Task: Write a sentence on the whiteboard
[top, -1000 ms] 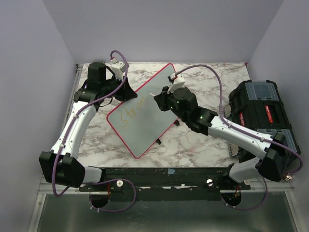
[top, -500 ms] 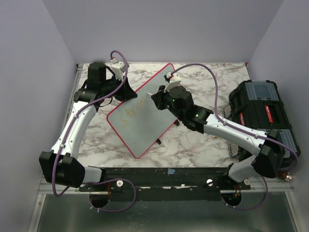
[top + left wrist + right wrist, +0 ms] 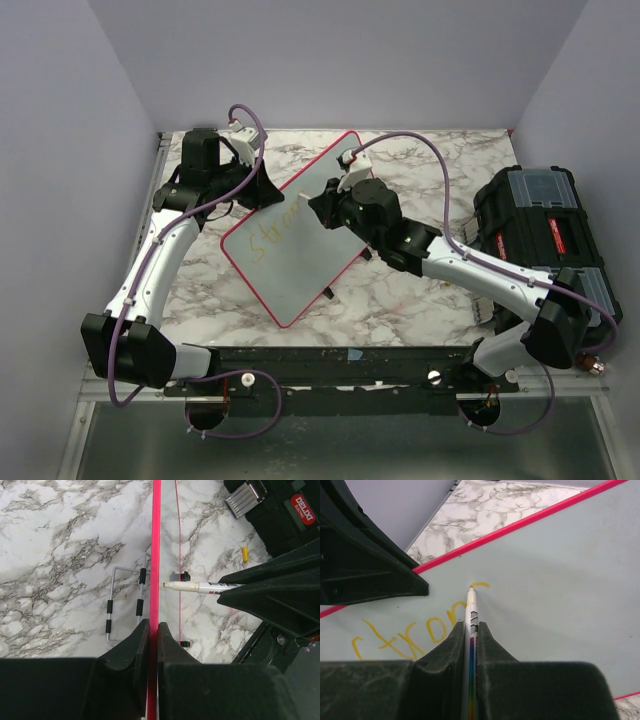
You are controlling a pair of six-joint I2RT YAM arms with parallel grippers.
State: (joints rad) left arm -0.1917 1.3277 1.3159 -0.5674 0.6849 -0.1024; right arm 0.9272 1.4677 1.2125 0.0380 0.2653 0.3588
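The whiteboard [image 3: 300,270], pale with a red rim, stands tilted on the marble table. My left gripper [image 3: 262,190] is shut on its upper left edge; the left wrist view shows the rim [image 3: 156,555] edge-on between the jaws of that gripper [image 3: 153,627]. My right gripper [image 3: 325,205] is shut on a white marker [image 3: 472,615], and in the right wrist view this gripper [image 3: 471,627] presses the tip against the board [image 3: 560,590]. Of the sentence [image 3: 405,637], the yellow letters "Stron" show, with a short curved stroke at the tip.
A black toolbox [image 3: 545,235] sits at the right of the table under the right arm. A wire stand [image 3: 125,605] lies on the marble behind the board, and a small yellow cap [image 3: 245,553] lies near the toolbox. Purple walls close in the back and sides.
My right gripper has shifted a little left along the board with the marker, and a new yellow stroke follows the "n". The left arm and the board have not moved.
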